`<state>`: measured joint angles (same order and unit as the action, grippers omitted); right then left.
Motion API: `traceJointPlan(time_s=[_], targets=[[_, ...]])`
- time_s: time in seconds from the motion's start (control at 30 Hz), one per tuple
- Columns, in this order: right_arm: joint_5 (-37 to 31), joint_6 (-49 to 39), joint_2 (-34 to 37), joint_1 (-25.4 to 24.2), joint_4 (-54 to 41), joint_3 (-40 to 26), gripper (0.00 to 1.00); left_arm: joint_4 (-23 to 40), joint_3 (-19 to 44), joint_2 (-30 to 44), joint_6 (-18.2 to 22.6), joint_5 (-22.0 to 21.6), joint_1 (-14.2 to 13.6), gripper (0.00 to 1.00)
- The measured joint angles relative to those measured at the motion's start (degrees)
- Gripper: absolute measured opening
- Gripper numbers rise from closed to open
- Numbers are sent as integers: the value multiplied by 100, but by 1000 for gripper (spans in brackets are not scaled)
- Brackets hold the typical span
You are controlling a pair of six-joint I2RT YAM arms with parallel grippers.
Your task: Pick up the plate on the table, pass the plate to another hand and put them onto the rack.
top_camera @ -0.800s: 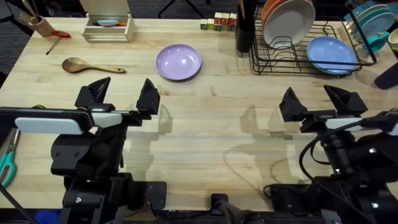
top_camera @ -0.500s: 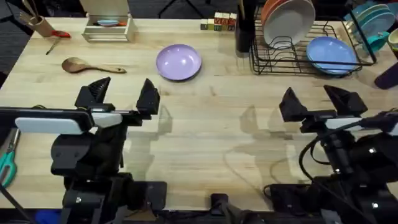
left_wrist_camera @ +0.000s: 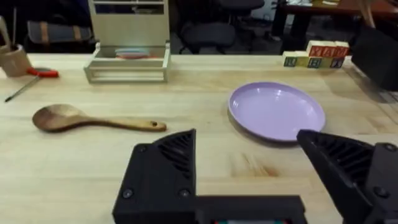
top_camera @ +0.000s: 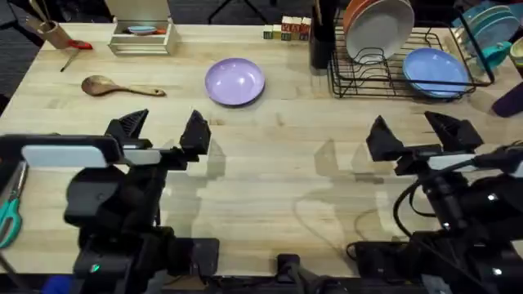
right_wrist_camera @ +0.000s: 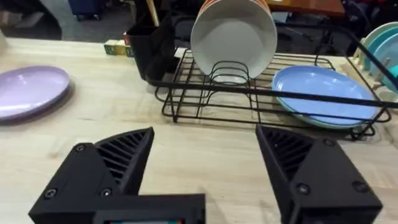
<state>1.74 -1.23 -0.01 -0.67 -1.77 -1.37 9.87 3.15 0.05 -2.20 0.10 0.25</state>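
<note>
The lavender plate (top_camera: 234,82) lies flat on the wooden table (top_camera: 270,163), left of the black wire rack (top_camera: 392,73). It also shows in the left wrist view as the plate (left_wrist_camera: 277,112) and at the edge of the right wrist view as the plate (right_wrist_camera: 31,90). My left gripper (top_camera: 161,131) hovers open, nearer the table's front than the plate, holding nothing. My right gripper (top_camera: 415,132) stands open and unloaded in front of the rack (right_wrist_camera: 261,93). The rack holds an upright white plate (right_wrist_camera: 233,37), an orange one behind it, and a light blue plate (right_wrist_camera: 326,93) lying flat.
A wooden spoon (top_camera: 118,86) lies left of the plate. A small wooden tray (top_camera: 140,37), a utensil cup (top_camera: 51,33) and letter blocks (top_camera: 288,31) line the far edge. A pale rack with teal plates (top_camera: 490,37) stands far right. Teal-handled scissors (top_camera: 8,214) lie at the left edge.
My left arm has shifted slightly, its gripper moving a little toward the table's front. The right arm and the plate are unchanged.
</note>
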Motion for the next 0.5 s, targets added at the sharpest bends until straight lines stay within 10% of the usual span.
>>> traceJointPlan(time_s=[0.5], targets=[[74,-2,1311,0,-1471,-2238,994,1244,2459,1701,-43,58,0,993]])
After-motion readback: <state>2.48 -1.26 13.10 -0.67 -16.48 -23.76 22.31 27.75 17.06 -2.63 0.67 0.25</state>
